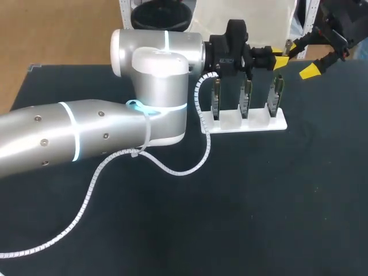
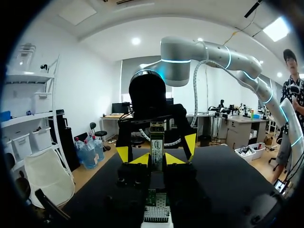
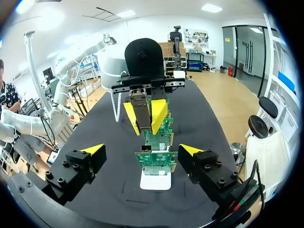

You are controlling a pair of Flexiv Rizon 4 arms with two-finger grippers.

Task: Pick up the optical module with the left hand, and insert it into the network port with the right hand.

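1. Head view: the left arm [image 1: 69,135] comes in from the left edge and fills the left and middle of the frame. A spiral-wrapped cable [image 1: 195,167] hangs off it onto the dark table [image 1: 259,201].
2. Right of centre, three green circuit boards [image 1: 246,98] stand upright in a row in a white holder [image 1: 253,123]. The left gripper [image 1: 280,59] hovers over the rightmost board with its yellow tips pointing right.
3. In the upper right corner the right gripper [image 1: 303,57] faces the left one. The two are near each other but apart, and its two yellow tips are spread.
4. Left wrist view: the left gripper [image 2: 157,160] is clamped on the optical module [image 2: 156,140], with a yellow tip pressing each side. The module stands out ahead of the fingers. Beyond it the right gripper [image 2: 156,148] has its fingers spread wide to either side, neither touching the module.
5. Right wrist view: the right gripper [image 3: 142,151] is wide open and holds nothing. The boards [image 3: 156,164] line up ahead of it between the two fingers. The left gripper [image 3: 144,116] pinches the metal optical module [image 3: 141,107] above the nearest board.
6. I cannot make out which port the module faces.
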